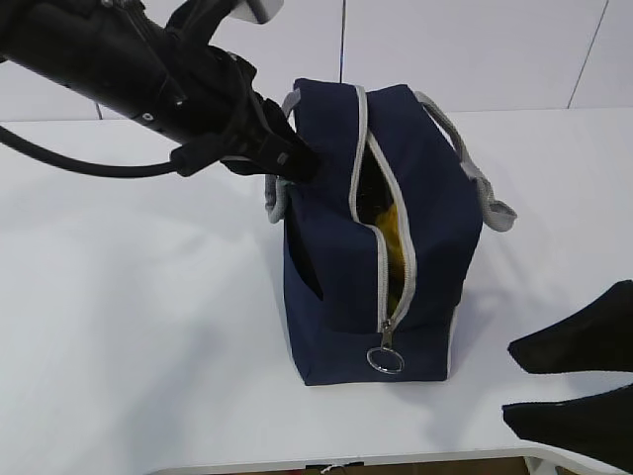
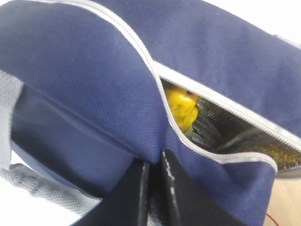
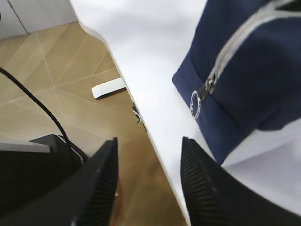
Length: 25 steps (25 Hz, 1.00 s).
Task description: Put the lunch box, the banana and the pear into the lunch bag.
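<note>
Right gripper [image 3: 148, 181] hangs open near the ring pull [image 1: 385, 359], left gripper [image 2: 155, 193] pinches the bag [image 1: 336, 237] fabric with yellow fruit [image 2: 181, 108] inside; a tug could topple it

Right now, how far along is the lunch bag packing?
Looks mostly done: the lunch bag stands on the table, unzipped, yellow fruit showing inside; which fruit, and whether the lunch box is in, cannot be told. In hand: left end effector pinches the bag's fabric. Right end effector open, empty, near the ring pull. Left: confirm contents.
</note>
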Available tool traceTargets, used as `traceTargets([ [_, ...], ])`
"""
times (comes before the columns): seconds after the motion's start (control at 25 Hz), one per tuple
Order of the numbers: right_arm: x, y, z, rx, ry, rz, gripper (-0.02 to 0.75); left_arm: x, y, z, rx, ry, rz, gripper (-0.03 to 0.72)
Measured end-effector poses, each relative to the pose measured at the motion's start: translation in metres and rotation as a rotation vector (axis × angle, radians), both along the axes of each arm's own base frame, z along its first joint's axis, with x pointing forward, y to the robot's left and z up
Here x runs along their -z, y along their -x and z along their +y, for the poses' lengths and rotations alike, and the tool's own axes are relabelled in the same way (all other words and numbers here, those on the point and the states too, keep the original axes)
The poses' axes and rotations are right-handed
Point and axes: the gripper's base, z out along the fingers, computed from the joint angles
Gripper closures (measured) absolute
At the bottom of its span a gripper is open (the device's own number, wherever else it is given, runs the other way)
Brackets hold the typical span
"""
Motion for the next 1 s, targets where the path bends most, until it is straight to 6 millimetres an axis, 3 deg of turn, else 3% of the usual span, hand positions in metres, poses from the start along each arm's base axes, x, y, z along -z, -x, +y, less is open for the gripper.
traceTargets([
  [0.28, 0.000, -0.004, 0.004, -0.121, 0.021, -0.119, 0.367, 0.000, 0.000, 0.000, 0.001, 0.000, 0.001, 0.692],
  [0.72, 0.030, -0.037, 0.020, -0.224, 0.016, -0.106, 0.367, 0.000, 0.000, 0.000, 0.001, 0.000, 0.001, 0.692],
  [1.0, 0.045, -0.056, 0.023, -0.128, -0.006, -0.054, 0.367, 0.000, 0.000, 0.000, 0.001, 0.000, 0.001, 0.692],
])
